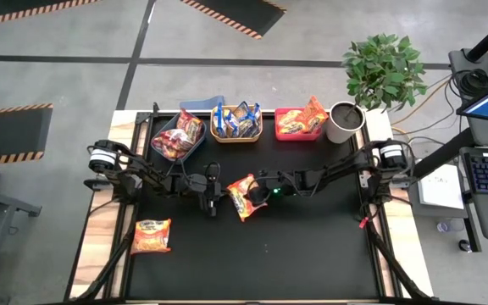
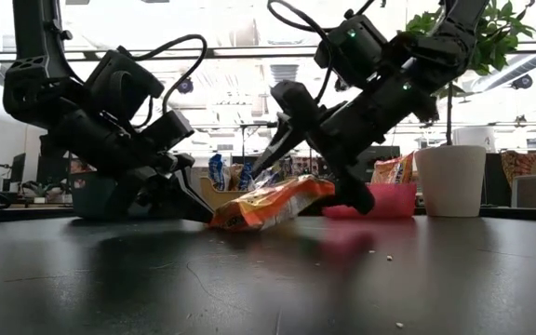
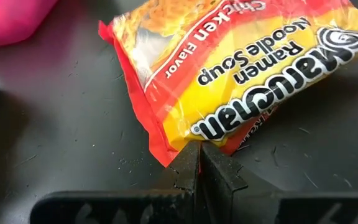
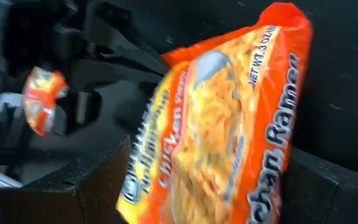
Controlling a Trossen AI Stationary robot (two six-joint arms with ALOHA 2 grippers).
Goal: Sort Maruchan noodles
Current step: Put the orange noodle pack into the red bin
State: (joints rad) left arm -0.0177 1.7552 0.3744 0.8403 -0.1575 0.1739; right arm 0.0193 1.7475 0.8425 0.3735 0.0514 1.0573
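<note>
Nearest the front edge of the black table (image 1: 312, 254), on its left side, a flat crinkly orange-and-yellow ramen packet (image 1: 152, 235) lies alone, well apart from both arms. At the middle of the table a second crinkly plastic Maruchan chicken-flavour packet (image 1: 242, 196) with an orange border and yellow front rests tilted, one end raised off the surface in the low view (image 2: 273, 205). The left gripper (image 3: 199, 163) is down at this packet's left edge with its two dark fingers pressed together, their tips at the packet's border. The right gripper (image 1: 259, 196) reaches in from the other side with its fingers spread wide, one on each side of the packet (image 4: 222, 130), not clamped on it. Farther back stand three plastic bins in a row: a blue bin (image 1: 200, 106) holding red-trimmed packets, a yellow bin (image 1: 217, 133) holding blue-trimmed packets, and a red bin (image 1: 280, 112) holding orange ones. Beside the red bin stands a white pot (image 1: 343, 123), and beyond the table's corner a leafy green plant (image 1: 386, 66).
</note>
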